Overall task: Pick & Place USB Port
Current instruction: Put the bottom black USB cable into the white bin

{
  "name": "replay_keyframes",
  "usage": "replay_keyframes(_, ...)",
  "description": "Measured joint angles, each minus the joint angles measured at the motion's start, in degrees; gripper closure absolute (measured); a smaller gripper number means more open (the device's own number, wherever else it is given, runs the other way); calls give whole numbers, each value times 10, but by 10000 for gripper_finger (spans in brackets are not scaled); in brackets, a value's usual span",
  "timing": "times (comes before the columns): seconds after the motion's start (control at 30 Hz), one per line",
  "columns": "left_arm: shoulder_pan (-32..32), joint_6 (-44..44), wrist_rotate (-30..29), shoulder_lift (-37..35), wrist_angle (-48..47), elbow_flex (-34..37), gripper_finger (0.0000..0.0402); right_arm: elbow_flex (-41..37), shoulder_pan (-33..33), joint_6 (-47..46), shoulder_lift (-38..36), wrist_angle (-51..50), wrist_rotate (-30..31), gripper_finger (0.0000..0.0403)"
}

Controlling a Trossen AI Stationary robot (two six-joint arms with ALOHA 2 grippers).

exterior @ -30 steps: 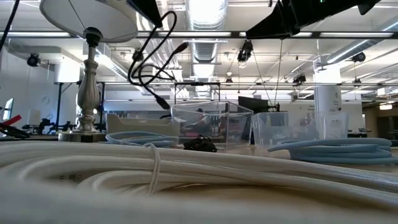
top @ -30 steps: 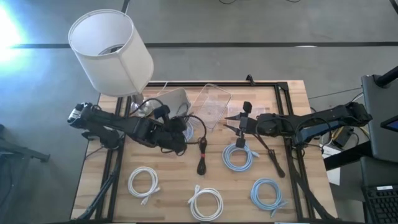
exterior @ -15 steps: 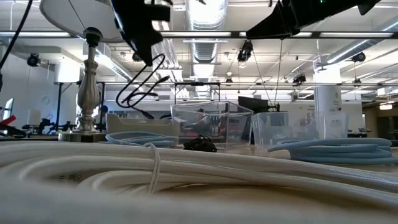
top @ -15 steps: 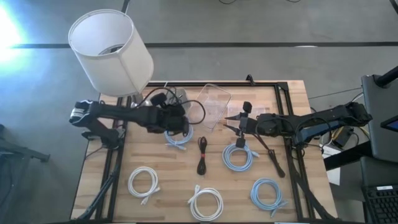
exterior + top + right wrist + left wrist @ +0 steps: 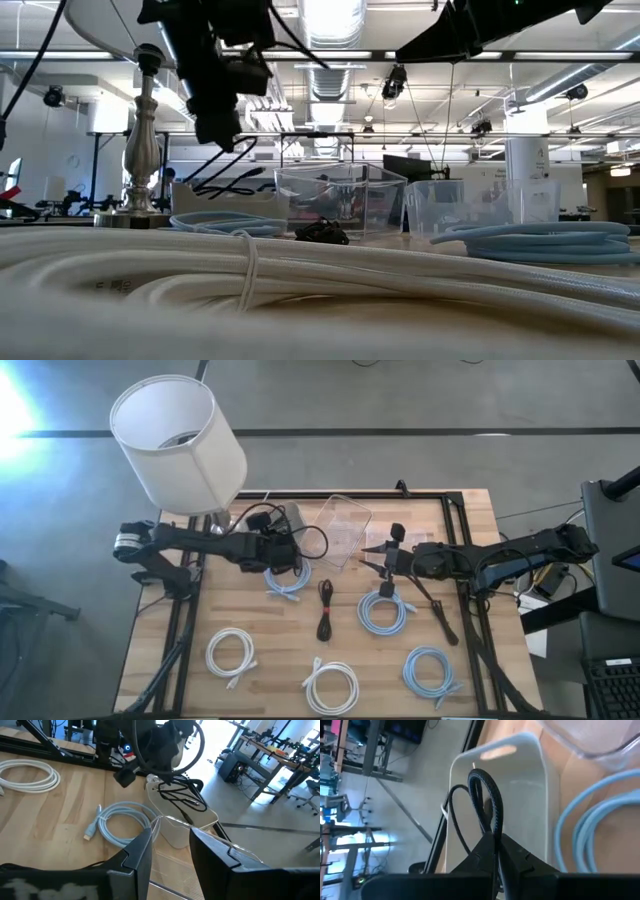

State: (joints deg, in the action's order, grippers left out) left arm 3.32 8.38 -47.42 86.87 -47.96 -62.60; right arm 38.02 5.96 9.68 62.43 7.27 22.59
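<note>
1. At left rear, over the white bin [image 5: 285, 518]: left gripper [image 5: 278, 550] clamped on the black cable [image 5: 487, 810], loops dangling into the bin.
2. Placing step, by the look of it; next move likely calls for lowering, then letting go.
3. Mid-table: another black cable [image 5: 324, 610] lying flat.
4. At right: right gripper [image 5: 383, 559] waiting above a blue coil [image 5: 382, 612], fingers apart, empty.

Left arm stretched in from the left edge of the bench toward its far-centre | left end effector [image 5: 281, 552] raised, fingers [image 5: 520, 857] pinched tight together | right arm reaching in from the right edge, held high | right end effector [image 5: 372, 557] near bench centre, fingers [image 5: 137, 851] held apart, nothing between them
</note>
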Motion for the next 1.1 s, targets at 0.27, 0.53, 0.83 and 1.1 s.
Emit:
replay_keyframes(0.27, 22, -4, 2, 0, 37, 46, 390, 0, 0, 0, 0, 0, 0, 275)
replay_keyframes(0.53, 50, -8, 76, 0, 121, 89, 366, 0, 0, 6, 0, 0, 0, 275)
replay_keyframes(0.83, 56, -4, 76, 0, 126, 93, 324, 0, 0, 10, 0, 0, 0, 275)
replay_keyframes(1.1, 56, 8, 76, 0, 129, 93, 274, 0, 0, 0, 0, 0, -1, 275)
